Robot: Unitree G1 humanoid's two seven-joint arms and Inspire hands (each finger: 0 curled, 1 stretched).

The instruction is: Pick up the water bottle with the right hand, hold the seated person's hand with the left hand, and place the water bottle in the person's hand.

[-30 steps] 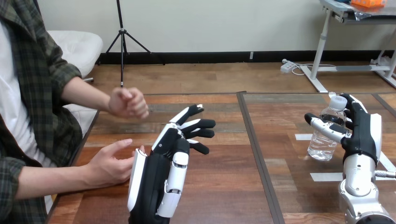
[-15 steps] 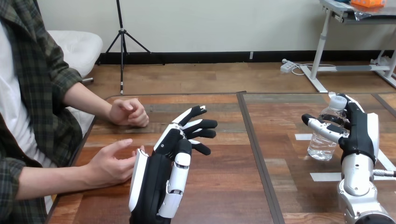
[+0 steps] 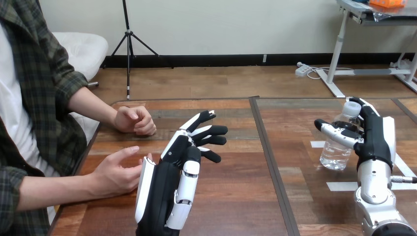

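Note:
A clear water bottle [image 3: 337, 152] with a white cap stands at the table's right. My right hand [image 3: 376, 135] is curled round it, thumb across its front and fingers behind its neck. Left of the table's middle, my left hand [image 3: 169, 182] stands on edge with straight, spread fingers. The person's nearer hand [image 3: 115, 173] lies open beside my left hand, its fingertips at the hand's white back shell; nothing of mine is curled round it. The person's farther hand [image 3: 134, 120] rests as a loose fist on the table behind.
White tape marks [image 3: 344, 186] lie on the wooden table [image 3: 246, 187] around the bottle. A dark seam [image 3: 269, 147] runs down the table's middle. The person's forearms come in from the left edge.
The person's farther fist has come down from the air onto the table. My right hand and the bottle have shifted slightly left. My left hand has stayed put.

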